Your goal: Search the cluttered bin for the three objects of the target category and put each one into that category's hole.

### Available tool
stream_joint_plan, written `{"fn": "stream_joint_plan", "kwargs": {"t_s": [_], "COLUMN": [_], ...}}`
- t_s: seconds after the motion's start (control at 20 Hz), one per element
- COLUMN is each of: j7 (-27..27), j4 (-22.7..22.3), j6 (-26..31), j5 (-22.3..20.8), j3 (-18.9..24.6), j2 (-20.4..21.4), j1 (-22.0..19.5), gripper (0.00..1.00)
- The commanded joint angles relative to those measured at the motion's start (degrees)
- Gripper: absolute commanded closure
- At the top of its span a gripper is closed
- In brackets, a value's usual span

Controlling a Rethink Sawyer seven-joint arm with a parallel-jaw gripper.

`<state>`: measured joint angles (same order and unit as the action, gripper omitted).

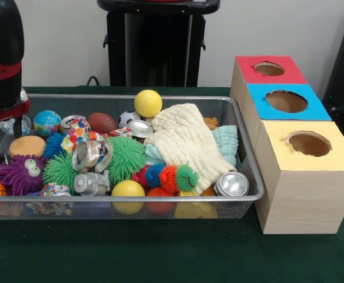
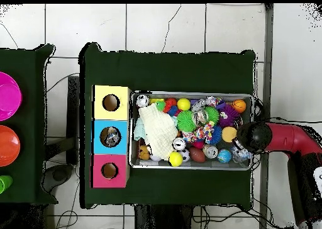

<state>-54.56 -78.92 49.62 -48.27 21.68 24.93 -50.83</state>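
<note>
The silver wire-mesh bin (image 1: 131, 198) is packed with toys; from above its rim (image 2: 192, 94) lies right of the boxes. Several crushed silvery cans with blue and red print lie in it: one at centre left (image 1: 92, 154), one by the cloth (image 1: 139, 128), one at the near right corner (image 1: 232, 184). The blue-topped box (image 1: 287, 101) has a round hole; in the overhead view its hole (image 2: 110, 136) shows something silvery inside. My gripper (image 1: 4, 127) hangs over the bin's left end, above the toys; from above (image 2: 253, 137) it covers the bin's right end.
A red-topped box (image 1: 269, 69) and a yellow-topped box (image 1: 308, 143) flank the blue one. A cream cloth (image 1: 184, 141) covers the bin's middle right. Spiky green (image 1: 126, 156) and purple (image 1: 19, 173) balls, a yellow ball (image 1: 148, 103) and a fuzzy caterpillar (image 1: 166, 175) crowd the cans.
</note>
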Motion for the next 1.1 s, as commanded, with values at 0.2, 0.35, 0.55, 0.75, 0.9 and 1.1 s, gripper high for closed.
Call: {"fn": "stream_joint_plan", "kwargs": {"t_s": [0.2, 0.35, 0.55, 0.75, 0.9, 1.1], "j7": [6.81, 6.30, 6.58, 6.52, 6.75, 7.66], "j4": [-1.91, -2.75, -3.61, -3.36, -3.65, -4.22], "j6": [16.70, 16.54, 16.69, 16.65, 16.56, 16.02], "j5": [-1.02, 0.42, 1.58, 1.96, 2.58, 3.42], "j3": [-9.69, -9.85, -10.21, -10.93, -11.13, -10.82], "j2": [-3.83, -3.62, -3.24, -3.16, -2.84, -2.41], "j1": [-0.93, -0.78, -0.44, 0.03, 0.19, -0.08], "gripper": [0.00, 0.00, 0.00, 0.00, 0.00, 0.00]}}
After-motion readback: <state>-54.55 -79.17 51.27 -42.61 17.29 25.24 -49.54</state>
